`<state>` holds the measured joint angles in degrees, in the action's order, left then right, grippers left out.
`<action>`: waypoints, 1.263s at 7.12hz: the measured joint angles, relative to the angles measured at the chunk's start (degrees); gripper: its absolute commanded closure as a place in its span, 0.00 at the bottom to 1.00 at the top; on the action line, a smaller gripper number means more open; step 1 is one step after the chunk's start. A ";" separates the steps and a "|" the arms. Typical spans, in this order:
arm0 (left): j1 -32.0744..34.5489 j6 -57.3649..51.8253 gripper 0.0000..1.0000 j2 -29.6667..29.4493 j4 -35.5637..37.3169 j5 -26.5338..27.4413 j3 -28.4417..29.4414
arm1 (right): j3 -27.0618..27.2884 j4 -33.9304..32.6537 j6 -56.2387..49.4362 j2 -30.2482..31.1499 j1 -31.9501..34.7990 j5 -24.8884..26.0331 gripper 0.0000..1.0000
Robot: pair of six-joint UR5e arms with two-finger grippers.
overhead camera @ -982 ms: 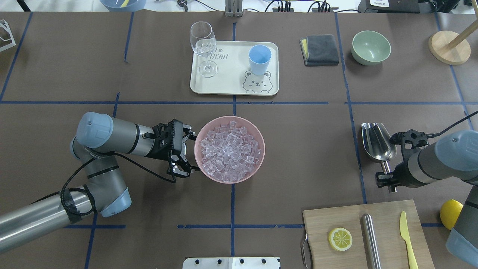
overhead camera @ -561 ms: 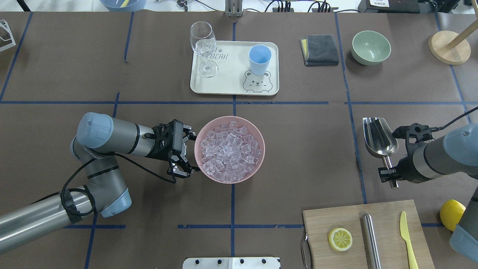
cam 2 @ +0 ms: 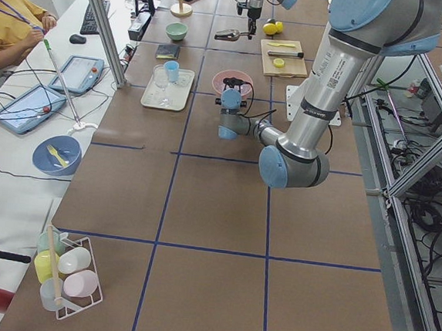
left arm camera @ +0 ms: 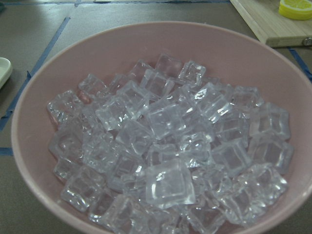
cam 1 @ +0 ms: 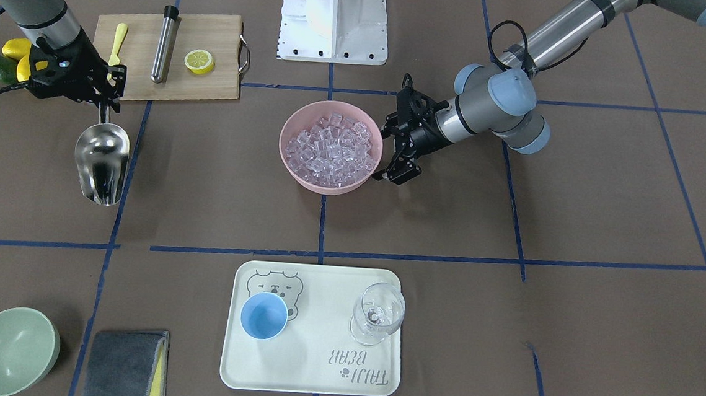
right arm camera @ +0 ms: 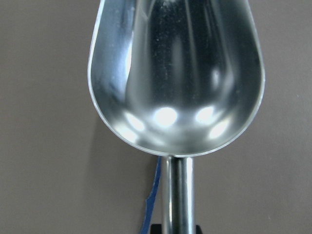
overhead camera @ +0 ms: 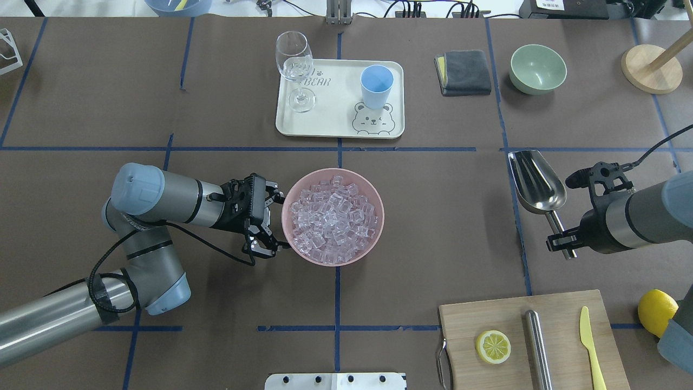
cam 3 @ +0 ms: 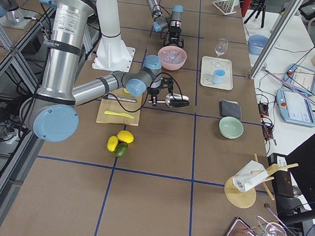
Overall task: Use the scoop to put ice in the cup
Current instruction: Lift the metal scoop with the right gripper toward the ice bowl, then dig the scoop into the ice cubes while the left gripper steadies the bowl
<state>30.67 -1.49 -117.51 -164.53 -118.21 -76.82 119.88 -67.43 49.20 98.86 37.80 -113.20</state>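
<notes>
Checking the overhead view, going left to right. Seeing the ice (overhead camera: 333, 216) heaping up mid-frame in a pink bowl (overhead camera: 302, 183), loads of clear glassy cubes. Spotting the cup (overhead camera: 377, 86) up top, just right of centre: small, light blue, standing upright on a cream bear tray (overhead camera: 335, 127). Catching the scoop (overhead camera: 536, 181) over at the right side, shiny steel, trough lying empty and pointing up-frame. Moving on to arms. Finding the left gripper (overhead camera: 276, 223) reaching in slanted downward from lower left, jaws gaping wide, sitting right against the bowl's left rim. Finding the right gripper (overhead camera: 563, 246) poking in from the right edge, clamping tight on the scoop's handle, holding it well apart from bowl and cup.
</notes>
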 measured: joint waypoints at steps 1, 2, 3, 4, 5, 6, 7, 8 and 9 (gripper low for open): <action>0.00 0.00 0.00 0.00 0.00 0.00 0.00 | 1.22 -0.04 -4.52 -0.18 0.07 0.04 1.00; -0.03 0.00 0.00 0.01 0.00 0.00 0.00 | 1.95 -0.06 -11.05 -0.22 0.40 0.07 1.00; -0.06 0.00 0.00 0.05 0.00 0.00 0.00 | 2.33 -0.07 -19.24 -0.23 1.14 0.04 1.00; -0.07 0.02 0.00 0.06 0.00 0.00 0.00 | 2.69 -0.09 -25.80 -0.27 1.79 -0.01 1.00; -0.08 0.04 0.00 0.05 0.00 0.00 0.00 | 3.30 -0.27 -29.84 -0.37 2.07 -0.02 1.00; -0.09 0.04 0.00 0.06 -0.02 0.00 0.00 | 4.18 -1.61 -32.21 -1.12 2.03 -0.01 1.00; -0.09 0.06 0.00 0.07 -0.05 0.00 0.00 | 5.57 -5.79 -33.24 -3.28 1.55 0.15 1.00; -0.09 0.08 0.00 0.08 -0.07 0.00 0.00 | 7.12 -12.43 -33.65 -6.72 0.46 0.85 1.00; -0.07 0.08 0.00 0.09 -0.08 0.00 0.00 | 8.50 -20.91 -34.06 -11.80 -1.12 2.09 1.00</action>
<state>30.60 -1.41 -117.42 -164.61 -118.21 -76.82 128.38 -88.34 15.14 87.06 36.69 -111.10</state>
